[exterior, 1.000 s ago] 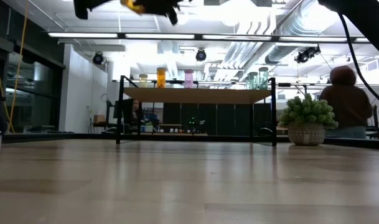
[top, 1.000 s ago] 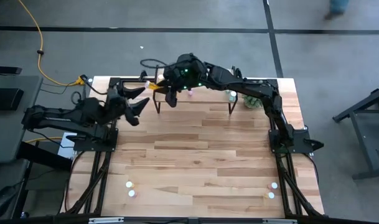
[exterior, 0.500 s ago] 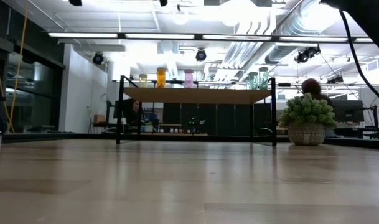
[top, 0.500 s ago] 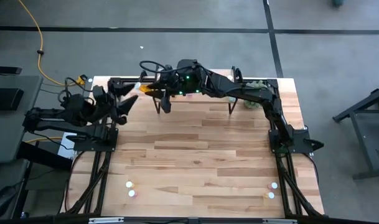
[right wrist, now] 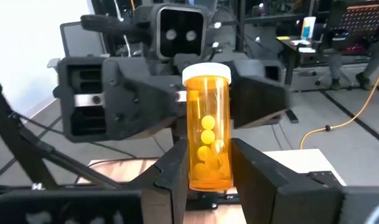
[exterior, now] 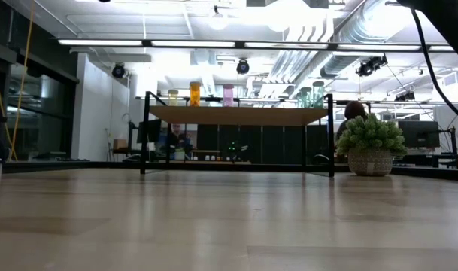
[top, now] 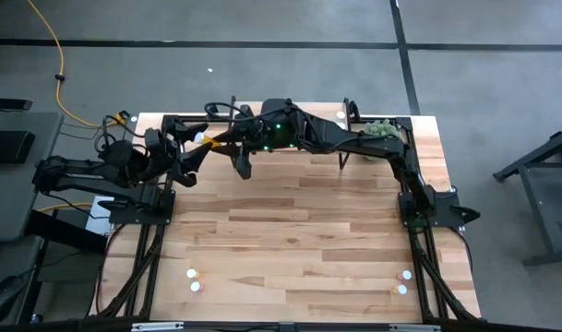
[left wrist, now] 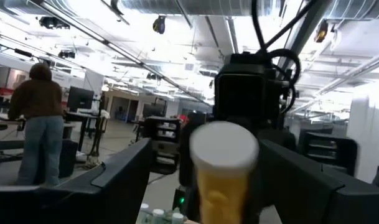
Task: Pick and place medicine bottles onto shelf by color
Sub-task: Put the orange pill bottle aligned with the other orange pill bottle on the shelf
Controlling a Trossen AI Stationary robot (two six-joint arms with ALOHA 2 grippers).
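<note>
While the right gripper [right wrist: 205, 180] clamps an orange bottle [right wrist: 206, 146] between the open left gripper's [left wrist: 195, 180] fingers, we count six bottles shelved [exterior: 236, 114]; four remain.

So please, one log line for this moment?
right claw: holds orange bottle | left claw: open, facing it | shelf: six bottles

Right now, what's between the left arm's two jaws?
The orange bottle that the right gripper holds, its white cap showing in the left wrist view.
</note>
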